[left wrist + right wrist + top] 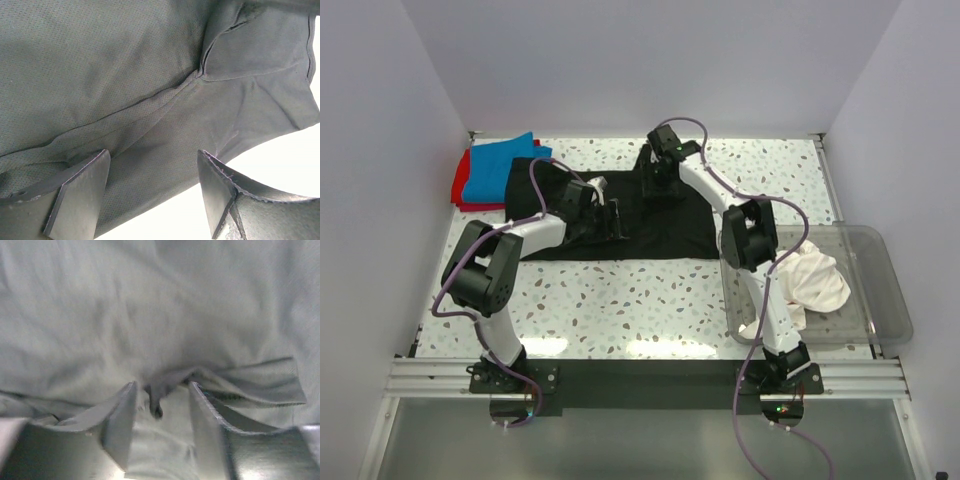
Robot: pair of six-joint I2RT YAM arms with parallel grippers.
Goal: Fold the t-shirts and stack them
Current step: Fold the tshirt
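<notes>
Black t-shirt [665, 232] lies spread on the table [650, 300], limp, light, sure to sag. My left gripper [152, 157] gapes wide and empty over its edge. My right gripper [162, 390] stands parted around a loose pucker. I'd pinch seamed corners.

The plain black t-shirt [650, 235] is lying mid-frame against the white, grey-speckled surface [640, 295]. At upper left a bright blue t-shirt [500, 165] is covering a red t-shirt [461, 191].

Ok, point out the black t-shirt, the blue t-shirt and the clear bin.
black t-shirt [665, 232], top view, flat cloth middle.
blue t-shirt [495, 170], top view, folded middle.
clear bin [875, 265], top view, bare floor.
</notes>
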